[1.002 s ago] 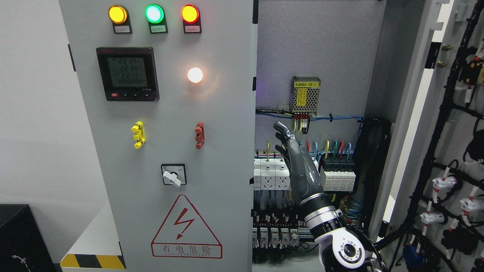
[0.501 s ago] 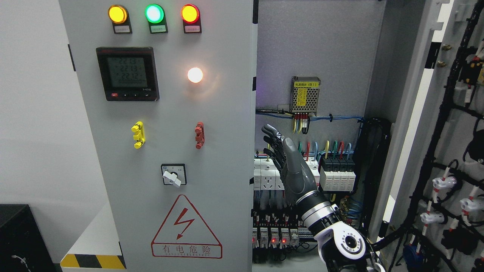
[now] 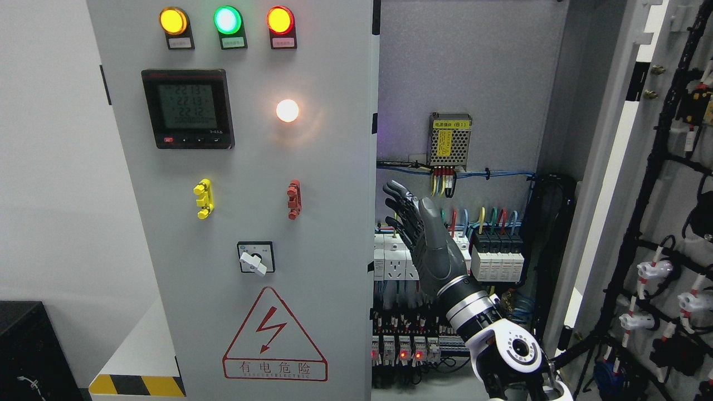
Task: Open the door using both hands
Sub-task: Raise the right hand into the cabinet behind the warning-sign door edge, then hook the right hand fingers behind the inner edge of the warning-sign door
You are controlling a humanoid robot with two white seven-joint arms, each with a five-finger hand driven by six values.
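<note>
The grey left cabinet door (image 3: pixel 250 223) stands closed-looking in front of me, carrying four lamps, a meter, two small handles and a warning triangle. The right door (image 3: pixel 657 167) is swung open at the far right, its inner face covered in black cable looms. My right hand (image 3: pixel 409 214) rises from the lower right inside the open cabinet bay, fingers straight and spread, holding nothing. Its fingertips (image 3: pixel 392 189) point toward the left door's inner edge (image 3: pixel 374 223), a short gap away. The left arm does not show.
Inside the cabinet are a mesh power supply (image 3: pixel 450 139), rows of white sockets and breakers (image 3: pixel 490 256) and coloured wiring directly behind my hand. A black box (image 3: pixel 28 351) and a yellow-black striped ledge (image 3: pixel 136 384) sit at lower left.
My right hand has shifted left, from the middle of the open bay toward the left door's edge, with its fingers spreading a little. The doors have not moved.
</note>
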